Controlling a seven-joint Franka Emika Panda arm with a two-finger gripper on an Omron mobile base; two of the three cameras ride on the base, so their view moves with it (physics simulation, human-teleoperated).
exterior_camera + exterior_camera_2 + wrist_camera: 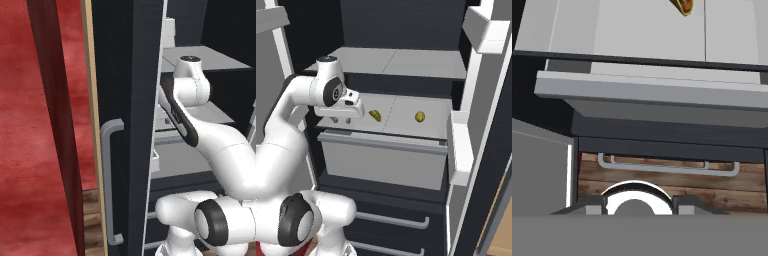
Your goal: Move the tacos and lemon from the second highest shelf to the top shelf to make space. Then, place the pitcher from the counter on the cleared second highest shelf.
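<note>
Arm at the open fridge, claw over the flat light-grey second highest shelf point(406, 122) with its thick pale front rail.

I see the two-finger gripper point(341, 120) hanging at that shelf's left front edge, near the rail, with nothing between its fingers; I cannot tell how wide its jaws stand. The small yellow-brown taco point(375, 115) lies on the shelf just right of the gripper. The small round dull-yellow lemon point(419, 117) sits on the same shelf, further right. The plain thin-edged grey top shelf point(396, 62) lies directly above.
</note>
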